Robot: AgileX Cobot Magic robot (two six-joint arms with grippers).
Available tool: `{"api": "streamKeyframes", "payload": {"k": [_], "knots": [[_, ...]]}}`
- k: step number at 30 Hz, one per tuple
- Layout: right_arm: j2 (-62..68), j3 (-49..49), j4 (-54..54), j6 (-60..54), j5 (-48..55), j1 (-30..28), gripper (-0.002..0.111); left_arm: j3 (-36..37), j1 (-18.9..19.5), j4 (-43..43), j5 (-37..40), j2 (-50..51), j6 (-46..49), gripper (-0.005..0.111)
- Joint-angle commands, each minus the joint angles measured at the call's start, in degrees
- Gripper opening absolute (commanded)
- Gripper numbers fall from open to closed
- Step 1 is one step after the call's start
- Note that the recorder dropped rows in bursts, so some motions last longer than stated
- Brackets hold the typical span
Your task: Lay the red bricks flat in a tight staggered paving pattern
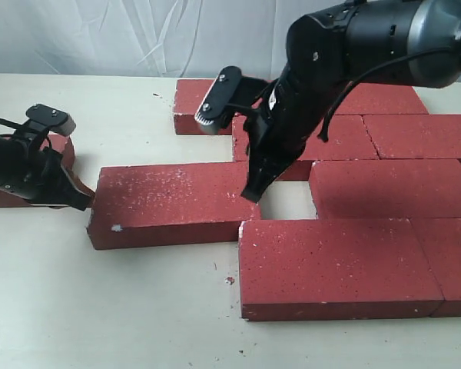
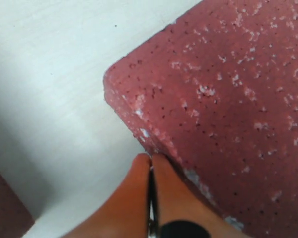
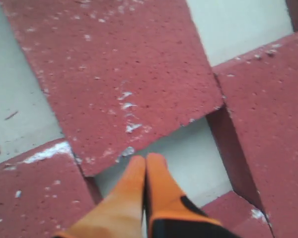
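Nine flat rectangular dark-red speckled paver bricks (image 1: 169,204) are visible, some partly hidden, plus two orange-fingered grippers: left gripper (image 1: 84,201), right gripper (image 1: 252,194).

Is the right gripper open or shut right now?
Shut. The right gripper shows its orange fingers pressed together, nothing between them.

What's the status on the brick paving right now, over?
Both jaws shut, holding nothing. Left arm at left end of loose brick. Right arm above the gap at its right end, not in the way of closing it.
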Motion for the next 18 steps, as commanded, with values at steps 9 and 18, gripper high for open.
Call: {"api": "streamKeyframes", "payload": {"k": [9, 18], "knots": [[-0.6, 0.3, 8.9, 0.5, -5.8, -11.6, -0.001, 0.2, -0.1, -2.8, 1.3, 0.3, 1.3, 0.0], [-0.6, 0.7, 9.9, 0.5, -7.2, -11.6, -0.001, -0.7, -4.1, -2.8, 0.3, 1.2, 1.5, 0.0]]}}
